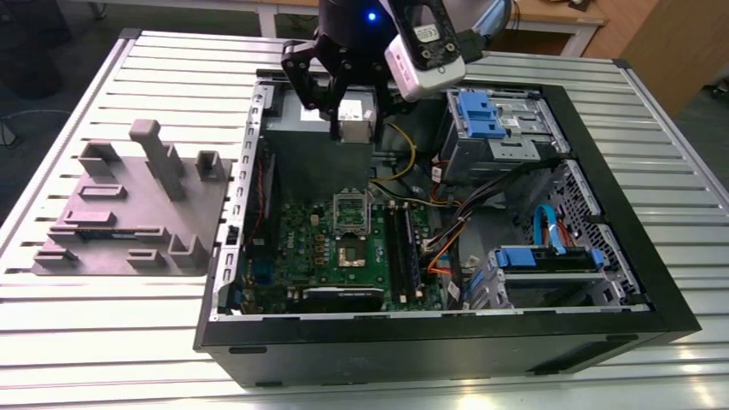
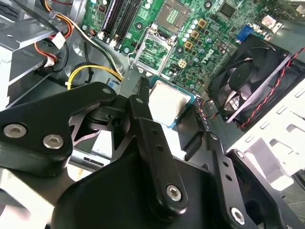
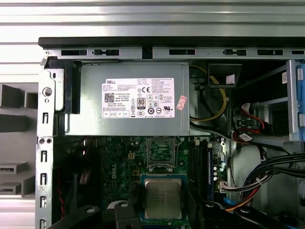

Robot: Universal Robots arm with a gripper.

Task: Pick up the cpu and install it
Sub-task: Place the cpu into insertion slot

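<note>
Your black linkage-fingered gripper [image 1: 348, 109] is closed part-way on the cpu [image 3: 163, 198], a small flat square chip with a silver-grey metal top and thin blue-green edge. One finger [image 2: 141, 95] sits on each of two opposite edges, and the chip's top faces the wrist. In the exterior view the load hangs well above the open black computer case [image 1: 638, 256], over the grey boxy power supply [image 1: 307, 145]. The empty square metal socket [image 1: 350, 254] lies lower on the green motherboard [image 1: 285, 248], toward the case's near wall. The hinged metal load frame [image 1: 350, 209] stands open between the power supply and the socket. So the target is down and forward from the chip, past that raised frame. The chip is square with no long axis, and in the first wrist view its edges look parallel to the frame's. Judgement: carried, not seated, and the tilt is hard to judge.
</note>
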